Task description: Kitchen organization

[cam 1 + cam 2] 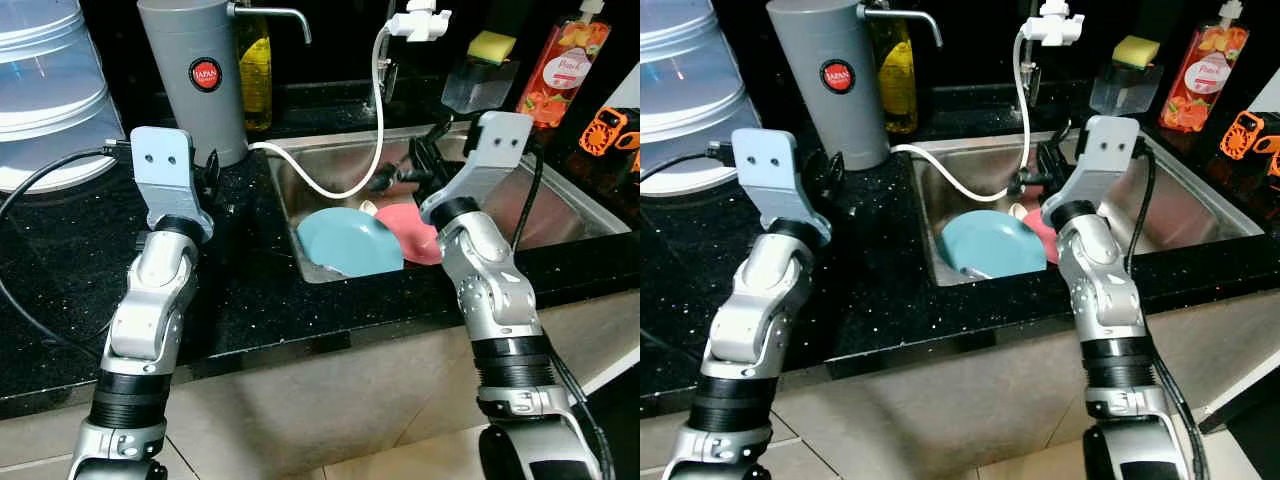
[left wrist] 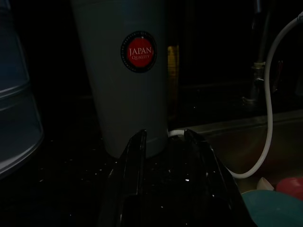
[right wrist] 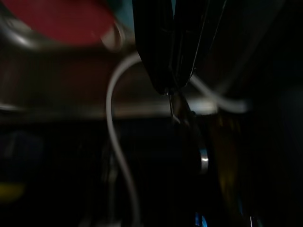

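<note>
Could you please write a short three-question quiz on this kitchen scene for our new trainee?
1. True or false: the blue plate lies in the sink.
2. What lies partly under the blue plate: (a) pink plate, (b) a pan, (c) a mug?
3. Fill in: the left gripper hovers over the black counter, pointing at the ____ canister.

Key: 1 true; 2 a; 3 grey.

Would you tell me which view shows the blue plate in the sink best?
The left eye view: the blue plate lies nearly whole in the sink. The right eye view matches; the left wrist view catches its edge.
</note>
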You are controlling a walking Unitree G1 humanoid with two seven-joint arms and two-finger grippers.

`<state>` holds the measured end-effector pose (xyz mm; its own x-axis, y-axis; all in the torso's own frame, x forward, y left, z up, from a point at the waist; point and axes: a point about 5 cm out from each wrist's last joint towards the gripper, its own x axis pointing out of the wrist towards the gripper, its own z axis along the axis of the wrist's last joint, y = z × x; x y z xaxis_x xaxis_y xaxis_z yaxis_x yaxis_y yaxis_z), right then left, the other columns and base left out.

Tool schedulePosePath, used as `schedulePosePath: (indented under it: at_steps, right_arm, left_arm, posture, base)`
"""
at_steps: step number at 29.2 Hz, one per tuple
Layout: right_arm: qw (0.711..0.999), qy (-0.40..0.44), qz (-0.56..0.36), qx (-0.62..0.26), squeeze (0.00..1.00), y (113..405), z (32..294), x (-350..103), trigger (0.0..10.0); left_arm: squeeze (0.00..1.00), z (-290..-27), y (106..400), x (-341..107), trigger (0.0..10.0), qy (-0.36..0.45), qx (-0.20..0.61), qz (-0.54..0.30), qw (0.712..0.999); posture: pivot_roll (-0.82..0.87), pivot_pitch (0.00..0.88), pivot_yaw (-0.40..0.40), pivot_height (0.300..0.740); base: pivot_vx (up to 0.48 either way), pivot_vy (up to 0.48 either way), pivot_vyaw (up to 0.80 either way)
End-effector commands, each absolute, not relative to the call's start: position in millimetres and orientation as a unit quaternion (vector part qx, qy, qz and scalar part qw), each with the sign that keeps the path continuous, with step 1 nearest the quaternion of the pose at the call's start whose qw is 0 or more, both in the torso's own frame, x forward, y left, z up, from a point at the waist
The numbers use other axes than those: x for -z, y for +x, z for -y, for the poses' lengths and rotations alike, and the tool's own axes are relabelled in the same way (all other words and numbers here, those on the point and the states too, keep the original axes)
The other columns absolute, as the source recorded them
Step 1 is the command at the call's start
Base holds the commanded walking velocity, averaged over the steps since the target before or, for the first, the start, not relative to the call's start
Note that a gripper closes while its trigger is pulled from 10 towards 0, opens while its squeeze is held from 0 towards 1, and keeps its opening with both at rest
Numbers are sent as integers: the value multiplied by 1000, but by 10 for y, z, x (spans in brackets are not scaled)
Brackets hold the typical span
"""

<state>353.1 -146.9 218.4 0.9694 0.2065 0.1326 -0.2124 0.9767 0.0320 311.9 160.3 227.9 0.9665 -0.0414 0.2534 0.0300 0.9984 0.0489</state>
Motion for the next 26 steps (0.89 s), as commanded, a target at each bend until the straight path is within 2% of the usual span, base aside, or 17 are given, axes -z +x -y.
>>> schedulePosePath:
  at_steps: [1, 5, 6, 7, 17, 18, 19, 20, 22, 26]
  right_arm:
    - [991, 6, 38, -128, 0, 3559, 1399, -2142, 10000]
    - [990, -2, 27, -140, 0, 3570, 1343, -2101, 10000]
    - [990, -15, 25, -140, 318, 3578, 1327, -2085, 10000]
    - [990, -26, 22, -139, 1000, 3587, 1317, -2068, 10000]
    - [989, -28, 18, -147, 1000, 3589, 1305, -2068, 10000]
    - [988, -7, 41, -146, 996, 3584, 1319, -2141, 10000]
    - [987, 13, 68, -146, 31, 3570, 1330, -2223, 10000]
    - [984, 35, 93, -147, 0, 3550, 1341, -2303, 10000]
    - [979, 58, 122, -152, 0, 3508, 1350, -2405, 10000]
    - [980, 25, 131, -149, 0, 3489, 1351, -2459, 10000]
  left_arm:
    - [0, -1583, 3130, -2264, 10000, 20, 19, 126, 992]
    - [0, -1582, 3130, -2262, 10000, 20, 19, 125, 992]
    - [0, -1584, 3129, -2262, 10000, 20, 18, 125, 992]
    - [0, -1583, 3130, -2261, 10000, 20, 18, 125, 992]
    - [0, -1600, 3124, -2261, 10000, 20, 13, 125, 992]
    - [0, -1601, 3123, -2261, 10000, 20, 13, 126, 992]
    - [0, -1604, 3122, -2262, 10000, 21, 13, 126, 992]
    - [0, -1607, 3122, -2263, 10000, 21, 12, 126, 992]
    - [0, -1616, 3123, -2265, 10000, 21, 10, 127, 992]
    - [0, -1625, 3126, -2267, 10000, 21, 8, 127, 992]
  posture:
    - [84, 0, -17, 740]
    - [84, 0, -17, 740]
    - [84, 0, -17, 740]
    - [91, 0, -21, 740]
    - [97, 0, -25, 740]
    - [97, 0, -25, 740]
    - [97, 0, -23, 740]
    - [97, 0, -23, 740]
    - [94, 0, -21, 740]
    - [91, 0, -18, 740]
  base:
    - [0, 0, 0]
    - [0, 0, 0]
    - [0, 0, 0]
    - [0, 0, 0]
    - [0, 0, 0]
    - [0, 0, 0]
    - [0, 0, 0]
    - [0, 0, 0]
    - [0, 0, 0]
    - [0, 0, 0]
